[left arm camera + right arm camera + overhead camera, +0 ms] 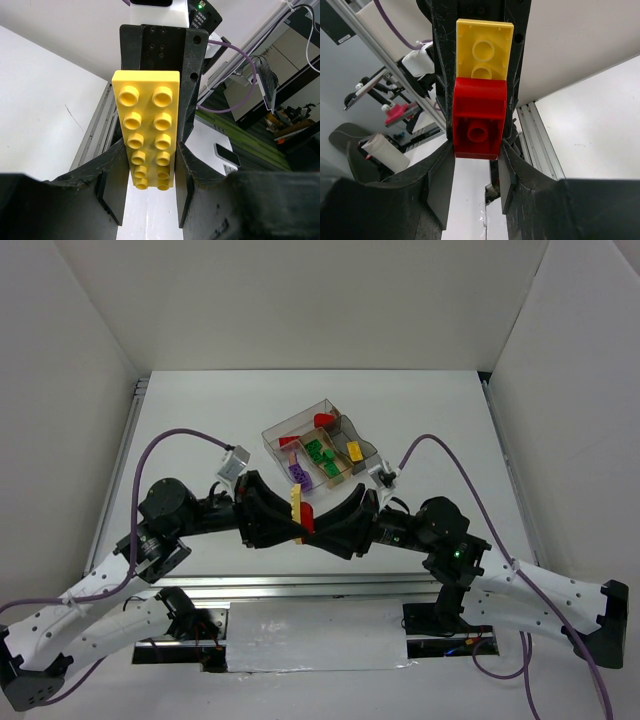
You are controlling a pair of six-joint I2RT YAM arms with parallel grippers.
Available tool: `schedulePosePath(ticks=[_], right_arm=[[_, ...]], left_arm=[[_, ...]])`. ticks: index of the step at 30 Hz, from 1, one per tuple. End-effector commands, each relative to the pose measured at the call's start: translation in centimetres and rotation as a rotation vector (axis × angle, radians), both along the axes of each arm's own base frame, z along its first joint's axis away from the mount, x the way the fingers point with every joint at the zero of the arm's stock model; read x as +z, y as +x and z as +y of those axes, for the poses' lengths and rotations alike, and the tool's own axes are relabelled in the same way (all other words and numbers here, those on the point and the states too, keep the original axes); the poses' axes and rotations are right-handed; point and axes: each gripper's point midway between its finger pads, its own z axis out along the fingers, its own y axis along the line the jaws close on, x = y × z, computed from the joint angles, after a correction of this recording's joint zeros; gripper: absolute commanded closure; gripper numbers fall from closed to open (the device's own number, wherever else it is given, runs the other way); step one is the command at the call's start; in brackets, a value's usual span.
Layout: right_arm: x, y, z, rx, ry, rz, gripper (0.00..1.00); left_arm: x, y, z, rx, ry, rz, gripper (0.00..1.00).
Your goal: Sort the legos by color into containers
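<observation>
The long yellow brick and the red brick are joined. The red one is pressed onto the underside of the yellow one, near one end. The pair hangs in the air over the near part of the desk, apart from the tray of containers, where red, green, purple and yellow legos lie in their compartments.

My left end effector is pressed together on the long sides of the yellow brick. My right end effector pinches the red brick, and it seems to catch only the lower part of it.

I judge that the next step is to pull the two bricks apart, and here is the danger. If the studs hold more strongly than my pinch, the red brick may slip out of the right fingers, or the yellow one may turn in the left ones. A sudden release could throw a brick onto the desk or over its near edge. Also, the two end effectors stand face to face and very close, so a twisting pull could knock them together.
</observation>
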Motion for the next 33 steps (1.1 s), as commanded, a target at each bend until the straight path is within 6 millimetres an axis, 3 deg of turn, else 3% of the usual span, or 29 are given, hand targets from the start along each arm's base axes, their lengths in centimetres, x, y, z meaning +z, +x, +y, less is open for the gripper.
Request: schedulePosePath(ticks=[1,4,10,14,16,18,19,21,22,23,26,27,32,33], right_arm=[[3.4,0.1,-1.1,-0.040,0.105,-0.074,1.00],[3.1,0.6,-2.0,-0.089,0.112,-0.095,1.00],[2.3,1.5,-4.5,-0.166,0.133,-0.124,1.00],[2.2,1.3,-4.9,-0.142,0.149,-0.128,1.00],[1.8,2.5,-5.0,-0.203,0.128,-0.101,1.00],[0.3,6.7,-5.9,-0.412,0.044,-0.022,1.00],[-1.8,8.7,-5.7,-0.485,-0.074,0.023,1.00],[-4.4,13.2,-7.3,-0.677,-0.207,0.091,1.00],[-8.4,14.9,-7.0,-0.711,-0.362,0.150,1.00],[-8.2,16.8,-8.0,-0.779,-0.391,0.169,1.00],[-11.0,21.2,-9.2,-0.874,-0.527,0.210,1.00],[-11.8,21.8,-8.5,-0.822,-0.568,0.211,1.00],[-13.9,28.6,-5.0,-0.796,-0.701,0.250,1.00],[-16.2,29.9,-4.1,-0.783,-0.741,0.311,1.00]], left_arm=[[1.7,-0.6,0.7,0.008,-0.031,-0.042,1.00],[2.4,-0.6,1.1,0.027,-0.032,-0.068,1.00],[1.9,0.0,2.3,0.117,0.038,-0.092,1.00],[1.9,-0.2,2.3,0.103,0.036,-0.103,1.00],[1.9,0.5,2.5,0.147,0.046,-0.096,1.00],[1.5,1.4,3.1,0.210,0.090,-0.070,1.00],[1.4,2.4,3.5,0.278,0.106,-0.059,1.00],[0.5,3.2,4.5,0.348,0.173,-0.026,1.00],[-0.1,4.5,5.2,0.432,0.201,-0.006,1.00],[-0.5,5.0,5.7,0.474,0.225,0.007,1.00],[-2.2,6.5,7.6,0.606,0.303,0.057,1.00],[-2.4,6.7,8.0,0.631,0.317,0.071,1.00],[-4.5,9.1,11.3,0.858,0.433,0.155,1.00],[-4.6,9.2,11.4,0.865,0.444,0.155,1.00]])
